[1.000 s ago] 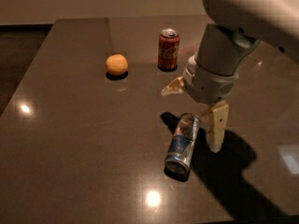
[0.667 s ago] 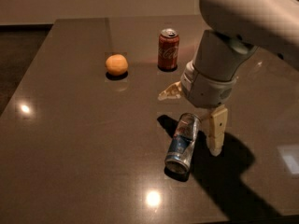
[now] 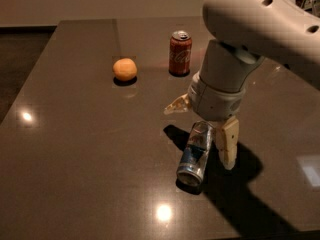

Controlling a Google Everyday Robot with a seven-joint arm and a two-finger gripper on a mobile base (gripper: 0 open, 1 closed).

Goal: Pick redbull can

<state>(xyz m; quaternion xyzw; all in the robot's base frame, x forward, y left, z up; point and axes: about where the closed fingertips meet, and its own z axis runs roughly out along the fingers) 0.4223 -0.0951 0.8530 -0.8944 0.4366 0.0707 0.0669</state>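
The scene is dim and warm-toned, lit from overhead: two small white glints and a pale rectangle of glare sit on the glossy dark-brown worktop [image 3: 75, 174], at its left, front and right. The white two-finger gripper [image 3: 200, 136], low over the worktop right of centre with jaws spread, casts a heavy black shadow toward the front right, past the lying slim silver-and-blue can [image 3: 194, 156]. The round orange fruit [image 3: 124, 69] and upright red-brown cola can [image 3: 180, 53] cast only small dark shadows at their bases.
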